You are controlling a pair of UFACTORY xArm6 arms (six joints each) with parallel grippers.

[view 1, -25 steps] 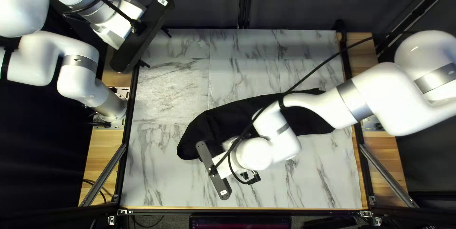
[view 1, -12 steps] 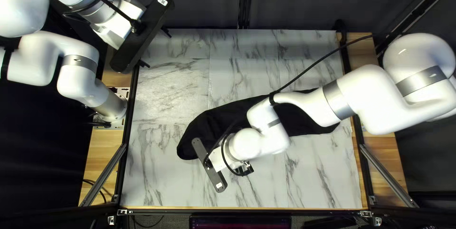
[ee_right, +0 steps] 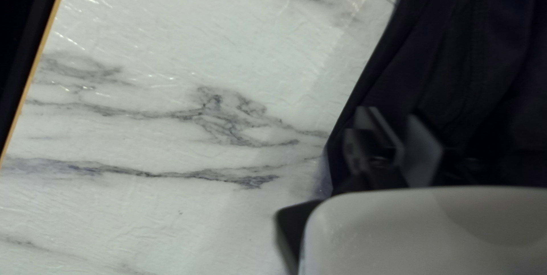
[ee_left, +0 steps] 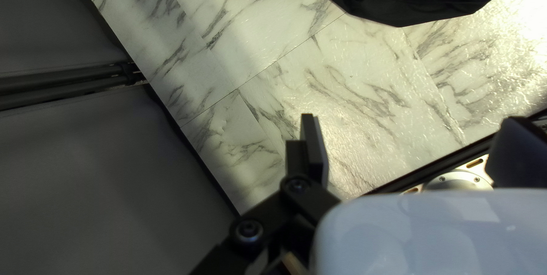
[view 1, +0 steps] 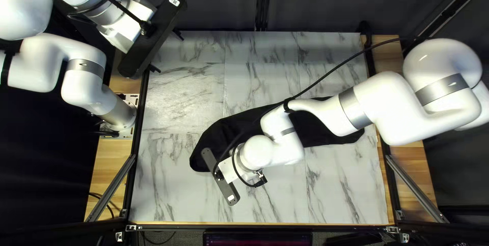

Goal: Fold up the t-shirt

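Though narrow, one black t-shirt (view 1: 214, 136) under one arm (view 1: 389, 98), the right.

In my left wrist view, I get harsh glare across the grey-veined white marble-patterned tabletop (ee_left: 513, 53), while the broad dark grey curtain (ee_left: 85, 166) lies dim.

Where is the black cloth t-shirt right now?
In the top left view, the black t-shirt lies across the middle of the marble-patterned table, partly beneath the right arm, whose claw is near the shirt's left end.
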